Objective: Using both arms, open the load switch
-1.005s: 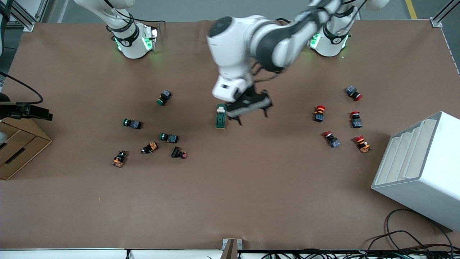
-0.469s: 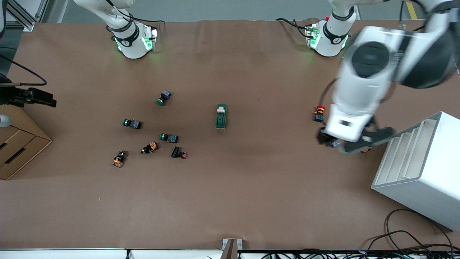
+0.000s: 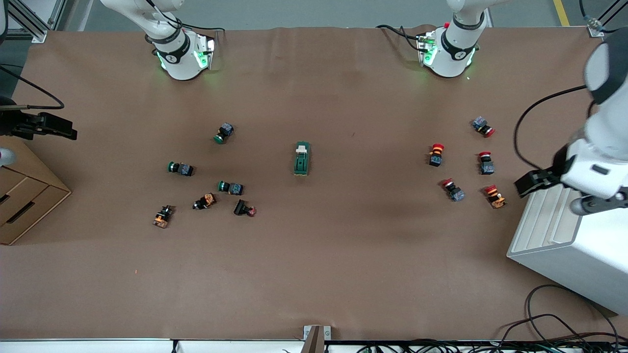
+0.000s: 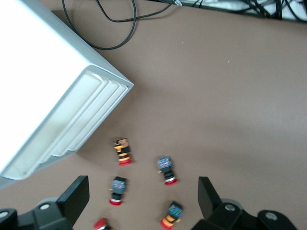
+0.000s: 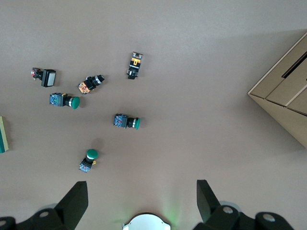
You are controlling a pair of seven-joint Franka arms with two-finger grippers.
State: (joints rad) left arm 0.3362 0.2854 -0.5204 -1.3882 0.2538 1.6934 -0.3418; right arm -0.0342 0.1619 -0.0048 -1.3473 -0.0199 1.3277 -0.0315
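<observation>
The load switch (image 3: 301, 158) is a dark-green block with a white toggle at its end toward the robots. It lies alone mid-table, and only its edge (image 5: 2, 135) shows in the right wrist view. My left gripper (image 3: 559, 194) hangs open and holds nothing. It is over the corner of the white rack at the left arm's end, well away from the switch. In its wrist view the left gripper (image 4: 144, 201) has red-capped buttons (image 4: 166, 169) on the table below it. My right gripper (image 5: 142, 201) is open and empty, high over the table near its own base (image 5: 146, 223).
Several red-capped buttons (image 3: 452, 190) lie toward the left arm's end, beside the white rack (image 3: 564, 255). Green-capped and orange buttons (image 3: 230, 187) are scattered toward the right arm's end. A cardboard box (image 3: 24, 201) sits at that end. Cables (image 3: 564, 323) lie at the table's near edge.
My left arm has swung away from just beside the load switch to the left arm's end, over the white rack. The switch has not moved.
</observation>
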